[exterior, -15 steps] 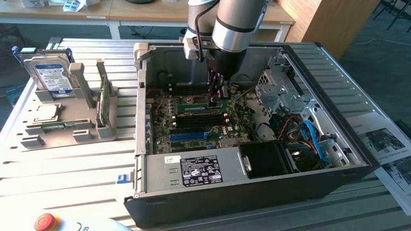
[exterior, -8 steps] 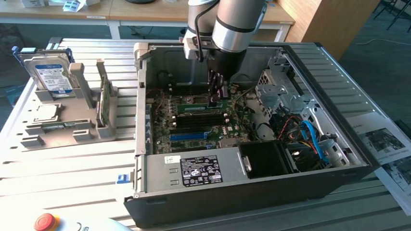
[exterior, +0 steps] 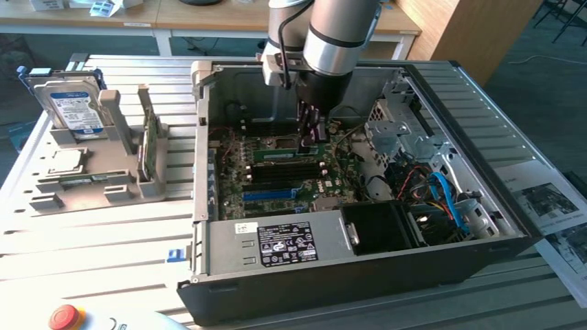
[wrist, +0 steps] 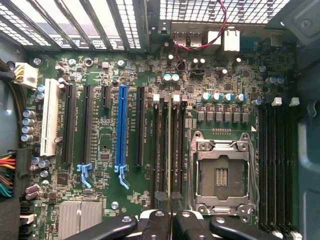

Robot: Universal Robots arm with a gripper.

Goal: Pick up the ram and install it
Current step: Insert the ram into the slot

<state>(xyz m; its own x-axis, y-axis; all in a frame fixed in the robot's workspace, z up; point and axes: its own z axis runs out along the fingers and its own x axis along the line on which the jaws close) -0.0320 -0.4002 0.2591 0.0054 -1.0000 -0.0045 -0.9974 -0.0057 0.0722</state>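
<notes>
My gripper (exterior: 310, 134) reaches down into the open computer case (exterior: 513, 240), low over the motherboard (exterior: 275, 175). In the wrist view its black fingers (wrist: 155, 222) are shut on the ram (wrist: 170, 150). The ram shows edge-on as a thin strip running along the row of black memory slots (wrist: 159, 150) beside the processor socket (wrist: 220, 172). It stands upright in line with one of those slots. Whether it is seated in that slot I cannot tell.
On the exterior view's left a grey fixture (exterior: 92, 182) holds a hard drive (exterior: 71, 103), a square silver chip (exterior: 66, 161) and a thin green board (exterior: 147, 141). Cables (exterior: 440, 192) and a black fan (exterior: 385, 223) crowd the case's right side. A red button (exterior: 66, 316) sits at the front.
</notes>
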